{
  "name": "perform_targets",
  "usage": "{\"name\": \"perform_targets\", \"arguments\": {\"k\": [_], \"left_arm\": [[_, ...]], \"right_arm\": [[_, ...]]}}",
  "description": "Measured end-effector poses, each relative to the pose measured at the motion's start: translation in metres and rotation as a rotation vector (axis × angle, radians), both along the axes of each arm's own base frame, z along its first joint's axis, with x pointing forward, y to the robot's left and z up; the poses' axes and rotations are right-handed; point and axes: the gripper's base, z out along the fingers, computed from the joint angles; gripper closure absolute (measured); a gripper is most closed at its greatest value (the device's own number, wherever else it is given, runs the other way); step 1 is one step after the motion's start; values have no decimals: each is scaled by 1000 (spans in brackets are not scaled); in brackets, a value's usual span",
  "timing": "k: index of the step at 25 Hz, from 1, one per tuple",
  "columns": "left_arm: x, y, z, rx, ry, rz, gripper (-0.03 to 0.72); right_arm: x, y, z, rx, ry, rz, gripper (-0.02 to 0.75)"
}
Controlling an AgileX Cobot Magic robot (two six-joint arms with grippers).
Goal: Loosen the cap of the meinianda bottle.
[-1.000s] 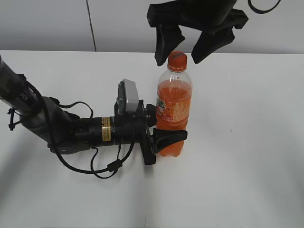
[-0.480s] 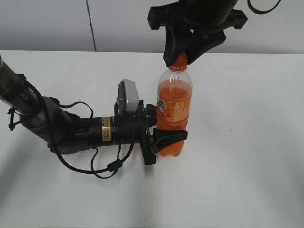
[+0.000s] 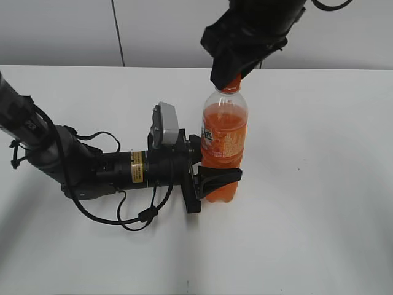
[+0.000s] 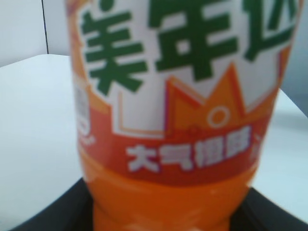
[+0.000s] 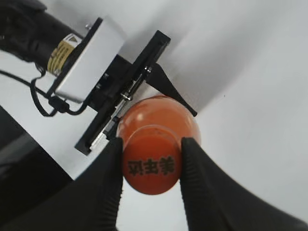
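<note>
The meinianda bottle stands upright on the white table, full of orange drink; its label fills the left wrist view. My left gripper lies low on the table and is shut on the bottle's waisted lower body. My right gripper comes down from above and is shut on the orange cap, one black finger on each side of it. In the exterior view the fingers hide most of the cap; only its lower edge shows.
The left arm with its cables lies across the table's left half. The left wrist's grey camera box sits just beside the bottle. A grey wall stands behind the table.
My right gripper turned about the bottle's axis, open over the cap, then shut on it. The bottle and the left arm have stayed in place.
</note>
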Motion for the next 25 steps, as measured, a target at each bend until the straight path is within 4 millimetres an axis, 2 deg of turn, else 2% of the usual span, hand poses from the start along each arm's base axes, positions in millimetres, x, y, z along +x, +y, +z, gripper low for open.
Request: {"name": "perform_targets", "arguments": {"k": [4,7,25], "left_arm": [[0,0,0,0,0,0,303],[0,0,0,0,-2,0,303],[0,0,0,2,-7,-4,303]], "right_arm": [[0,0,0,-59,-110,322,468],[0,0,0,-91,-171,496,468],[-1,0,1,-200,-376,1104,468]]}}
